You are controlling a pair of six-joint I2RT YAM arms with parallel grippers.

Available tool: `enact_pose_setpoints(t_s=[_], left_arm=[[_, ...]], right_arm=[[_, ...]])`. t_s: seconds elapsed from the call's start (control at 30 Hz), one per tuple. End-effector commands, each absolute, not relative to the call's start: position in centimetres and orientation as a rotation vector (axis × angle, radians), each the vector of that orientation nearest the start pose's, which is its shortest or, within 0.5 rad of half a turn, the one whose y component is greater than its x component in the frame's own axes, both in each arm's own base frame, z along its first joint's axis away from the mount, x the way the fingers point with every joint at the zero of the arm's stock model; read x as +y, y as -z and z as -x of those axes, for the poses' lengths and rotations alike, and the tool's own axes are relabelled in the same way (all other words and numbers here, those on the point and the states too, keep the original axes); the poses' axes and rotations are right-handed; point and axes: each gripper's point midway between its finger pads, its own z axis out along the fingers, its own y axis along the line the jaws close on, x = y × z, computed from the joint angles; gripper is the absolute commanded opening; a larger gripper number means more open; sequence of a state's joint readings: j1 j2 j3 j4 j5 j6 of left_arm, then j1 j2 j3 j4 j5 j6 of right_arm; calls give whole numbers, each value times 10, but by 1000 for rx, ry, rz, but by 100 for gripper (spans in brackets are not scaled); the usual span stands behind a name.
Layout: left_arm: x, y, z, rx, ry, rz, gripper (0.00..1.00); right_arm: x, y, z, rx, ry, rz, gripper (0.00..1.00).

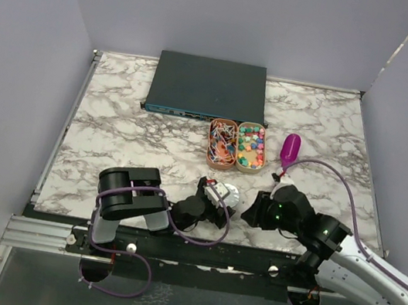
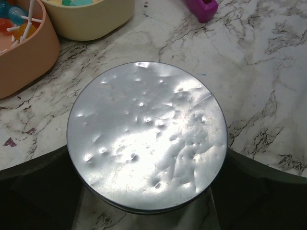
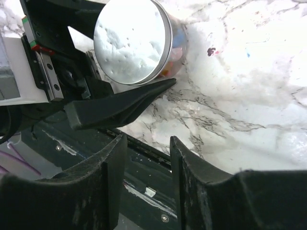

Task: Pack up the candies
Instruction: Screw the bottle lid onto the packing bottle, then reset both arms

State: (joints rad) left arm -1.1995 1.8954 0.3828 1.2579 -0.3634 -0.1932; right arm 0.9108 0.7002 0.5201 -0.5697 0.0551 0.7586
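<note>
The candies [image 1: 251, 146] fill a yellow tray [image 1: 254, 132]. More candies [image 3: 175, 47] show through the clear wall of a small jar with a dented silver lid [image 2: 146, 134]. In the top view this jar [image 1: 229, 195] stands near the table's front edge. My left gripper [image 2: 146, 149] is open, with one finger on each side of the jar under the lid. The lid hides whether they touch it. My right gripper [image 3: 146, 143] hangs just right of the jar, open, with nothing between its fingers [image 3: 112, 163]. In the top view it is the dark head [image 1: 251, 210].
A purple scoop [image 1: 291, 148] lies on the marble right of the yellow tray. An orange tray [image 1: 225, 127] of stick sweets sits left of it. A dark flat box [image 1: 208, 88] lies at the back. Grey walls enclose the table.
</note>
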Motion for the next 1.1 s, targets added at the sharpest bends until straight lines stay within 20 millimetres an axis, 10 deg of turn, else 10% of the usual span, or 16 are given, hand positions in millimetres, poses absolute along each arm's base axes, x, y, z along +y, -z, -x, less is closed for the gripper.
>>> enact_pose_setpoints(t_s=[0.0,0.33,0.47,1.07], left_arm=[[-326,18,-189,1899,544,-703,99],[-314,8,-176,1947,593,-678,99],[-307,3,-169,1977,607,-669,99],[-263,-95,-179,2085,458,-479,99]], right_arm=[[187,-121,-139,2393,-671,129,47],[185,-136,-153,2341,-621,119,66],[179,-145,-160,2317,-558,118,99],[153,-198,-206,2119,-353,-111,100]])
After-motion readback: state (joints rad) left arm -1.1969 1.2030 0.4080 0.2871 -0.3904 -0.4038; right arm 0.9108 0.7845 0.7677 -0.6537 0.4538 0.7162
